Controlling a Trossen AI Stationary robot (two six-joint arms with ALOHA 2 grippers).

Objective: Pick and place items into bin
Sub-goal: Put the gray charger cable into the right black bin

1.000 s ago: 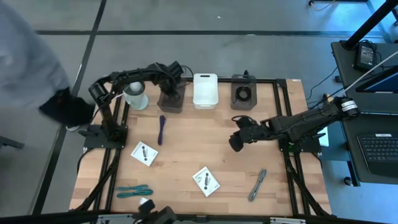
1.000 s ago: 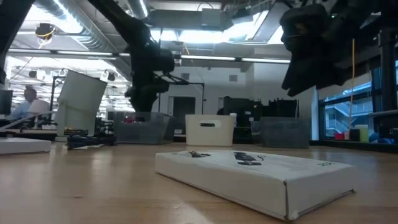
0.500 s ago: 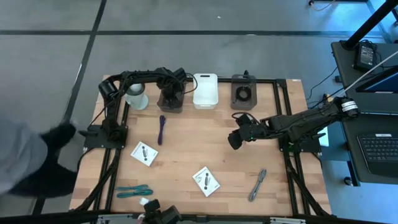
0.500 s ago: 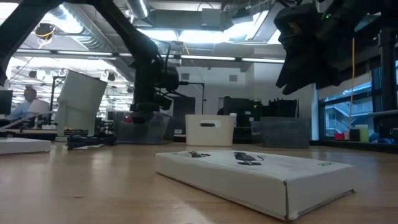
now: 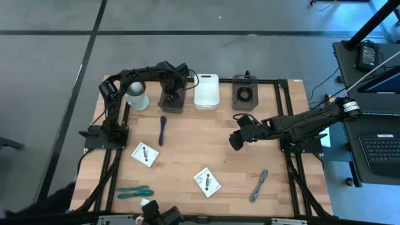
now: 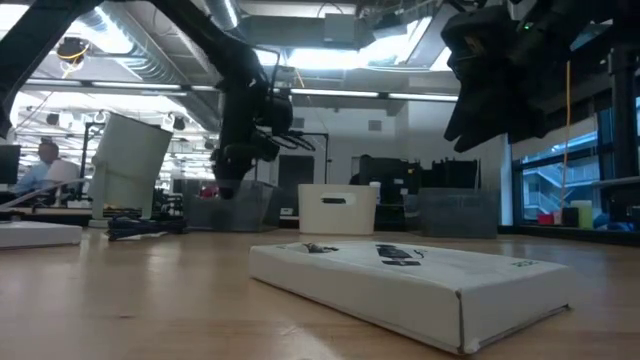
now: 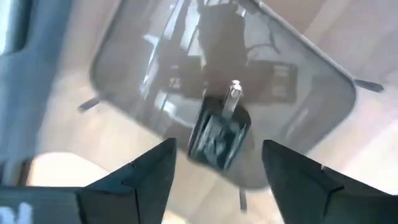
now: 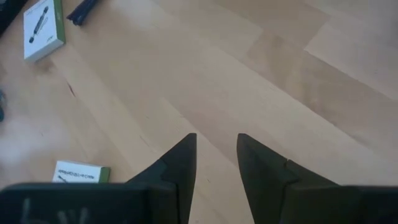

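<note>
My left gripper [image 5: 175,83] hangs open, pointing down over the grey see-through bin [image 5: 172,100]. In the left wrist view its fingers stand on either side of a small black piece with a silvery clip [image 7: 219,132] inside the bin [image 7: 298,93], apart from it. My right gripper [image 5: 235,142] hovers open over bare wood right of centre, holding nothing [image 8: 216,138]. On the table lie a purple stick [image 5: 162,129], two white packets [image 5: 145,154] [image 5: 207,180], teal ties [image 5: 134,192] and a grey tie [image 5: 259,185].
A white cup-like cylinder [image 5: 137,97] stands left of the grey bin. A white bin [image 5: 206,91] and a dark bin [image 5: 244,94] stand along the far edge. A small white cube [image 5: 144,202] lies near the front edge. Bare wood shows between the packets and the right arm.
My left gripper has kept above the grey bin, edging slightly toward the table's right and tipping a little. A person at the left of the high view has moved down and almost out of the picture.
</note>
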